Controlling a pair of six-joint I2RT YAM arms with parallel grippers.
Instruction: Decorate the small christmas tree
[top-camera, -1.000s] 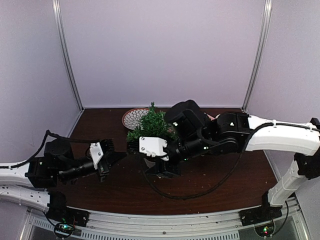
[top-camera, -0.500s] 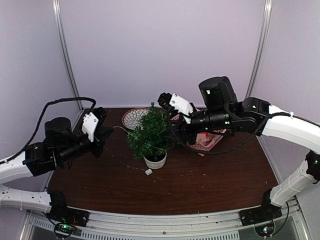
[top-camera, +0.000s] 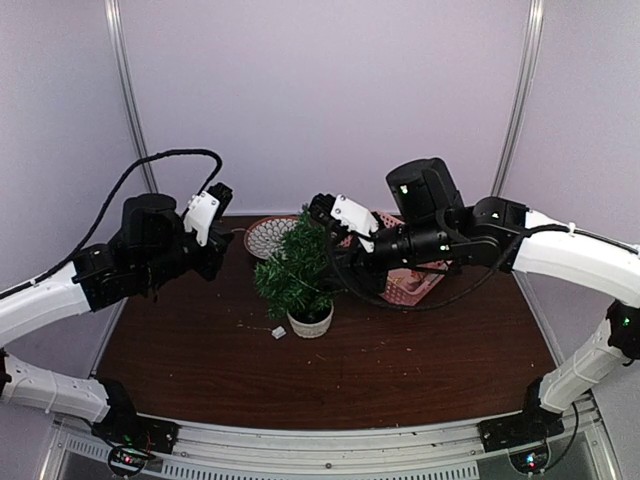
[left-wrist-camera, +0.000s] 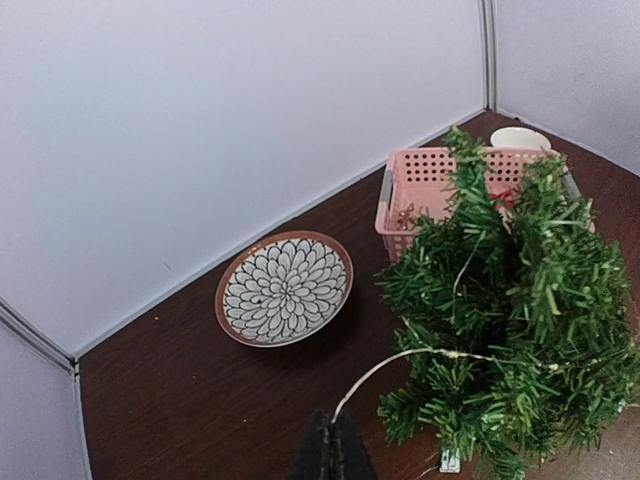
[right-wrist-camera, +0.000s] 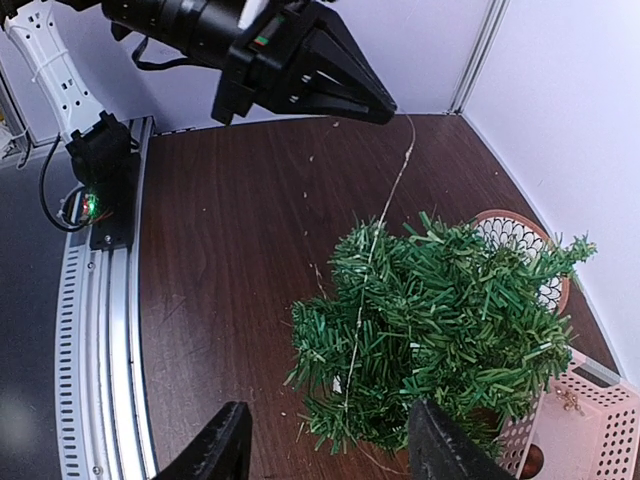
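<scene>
The small christmas tree (top-camera: 298, 272) stands upright in its whitish pot (top-camera: 310, 323) mid-table; it also shows in the left wrist view (left-wrist-camera: 500, 330) and the right wrist view (right-wrist-camera: 450, 320). A thin pale light wire (left-wrist-camera: 430, 355) runs from the tree's branches to my left gripper (left-wrist-camera: 337, 440), which is shut on its end. That gripper (top-camera: 226, 240) is left of the tree, raised above the table. The wire crosses the tree in the right wrist view (right-wrist-camera: 385, 205). My right gripper (right-wrist-camera: 330, 450) is open and empty above the tree top (top-camera: 320, 208).
A patterned plate (top-camera: 266, 236) lies behind the tree on the left. A pink basket (top-camera: 412, 282) lies behind it on the right, with a white cup (left-wrist-camera: 520, 138) beyond. A small white piece (top-camera: 279, 331) lies on the table by the pot.
My left gripper rose and moved back toward the plate, drawing the wire out. My right gripper moved back from high in front of the tree to the tree top. The white piece slid left.
</scene>
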